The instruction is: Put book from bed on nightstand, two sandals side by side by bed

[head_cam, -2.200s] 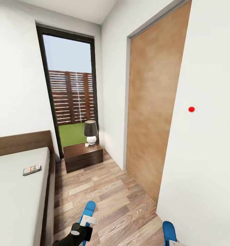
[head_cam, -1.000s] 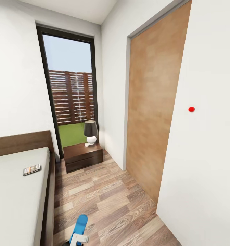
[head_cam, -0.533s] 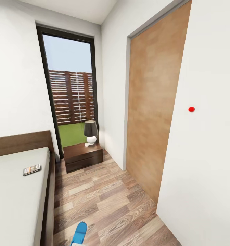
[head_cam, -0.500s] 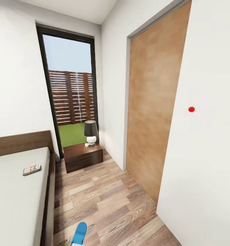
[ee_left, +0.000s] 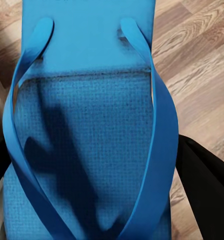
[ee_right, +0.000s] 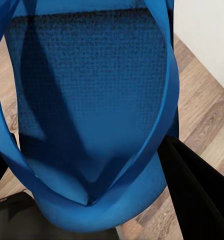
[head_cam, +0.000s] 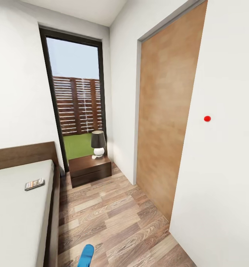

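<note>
The book (head_cam: 34,184) lies on the grey mattress of the bed (head_cam: 17,215) at the left, close to its right edge. A dark nightstand (head_cam: 89,170) stands past the headboard, below the window. The tip of one blue sandal (head_cam: 87,256) pokes up over the floor at the head view's lower edge. In the left wrist view my left gripper (ee_left: 92,175) is shut on that sandal (ee_left: 87,115), a black finger (ee_left: 204,185) beside its sole. In the right wrist view my right gripper (ee_right: 87,165) is shut on the other sandal (ee_right: 87,80) above the wood floor.
A lamp (head_cam: 98,143) with a dark shade stands on the nightstand. A strip of wood-plank floor (head_cam: 113,211) runs between the bed and the right wall. A wooden door (head_cam: 165,122) sits in that wall, with a red dot (head_cam: 207,118) beside it.
The left sandal has sunk toward the head view's lower edge, and the left gripper has dropped out of that view. The right sandal left it earlier. The camera has not moved.
</note>
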`<state>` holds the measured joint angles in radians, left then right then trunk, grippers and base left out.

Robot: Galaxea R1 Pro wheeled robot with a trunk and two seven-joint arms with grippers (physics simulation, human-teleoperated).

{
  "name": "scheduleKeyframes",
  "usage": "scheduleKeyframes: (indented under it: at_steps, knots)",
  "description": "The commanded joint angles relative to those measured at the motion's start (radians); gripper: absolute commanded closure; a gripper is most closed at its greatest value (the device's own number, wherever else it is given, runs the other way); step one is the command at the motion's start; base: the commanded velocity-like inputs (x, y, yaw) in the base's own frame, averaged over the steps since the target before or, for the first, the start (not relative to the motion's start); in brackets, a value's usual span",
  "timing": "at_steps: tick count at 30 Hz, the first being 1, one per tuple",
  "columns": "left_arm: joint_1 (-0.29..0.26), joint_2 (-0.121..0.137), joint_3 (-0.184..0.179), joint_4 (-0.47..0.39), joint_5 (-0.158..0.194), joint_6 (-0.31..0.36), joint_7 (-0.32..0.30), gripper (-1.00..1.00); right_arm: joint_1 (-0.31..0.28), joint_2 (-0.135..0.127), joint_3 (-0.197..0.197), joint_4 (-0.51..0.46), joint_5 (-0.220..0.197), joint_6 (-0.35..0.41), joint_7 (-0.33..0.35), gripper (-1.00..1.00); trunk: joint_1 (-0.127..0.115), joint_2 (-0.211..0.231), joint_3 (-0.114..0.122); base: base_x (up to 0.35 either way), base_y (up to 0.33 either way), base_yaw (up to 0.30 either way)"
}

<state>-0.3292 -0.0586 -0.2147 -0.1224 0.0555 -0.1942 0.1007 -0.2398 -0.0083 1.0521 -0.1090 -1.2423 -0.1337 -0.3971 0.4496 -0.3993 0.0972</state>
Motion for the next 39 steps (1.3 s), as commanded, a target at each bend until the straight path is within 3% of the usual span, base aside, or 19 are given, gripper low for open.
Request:
scheduleKeyframes:
  at_steps: [1, 8, 21, 39]
  knots:
    - [0.001, 0.000, -0.009, 0.001, 0.004, -0.004, 0.005, 1.00, 0.000, -0.001, 0.008, -0.003, -0.011, -0.003, -0.006, 1.00, 0.000, -0.001, 0.000, 0.000, 0.000, 0.000]
    - [0.018, -0.001, -0.017, 0.001, -0.003, -0.004, 0.002, 1.00, 0.000, 0.002, 0.008, -0.003, -0.012, -0.003, -0.006, 1.00, 0.000, -0.001, 0.000, 0.000, 0.000, -0.038]
    - [0.021, -0.002, -0.020, 0.000, -0.003, -0.001, 0.002, 1.00, 0.001, 0.000, 0.008, -0.003, -0.011, -0.002, 0.042, 1.00, 0.000, -0.001, 0.000, -0.053, 0.000, -0.221]
    - [0.021, -0.002, -0.020, 0.000, -0.004, -0.001, 0.002, 1.00, 0.001, 0.000, 0.008, -0.003, -0.011, -0.003, 0.044, 1.00, 0.000, -0.001, 0.000, -0.032, -0.014, -0.050]
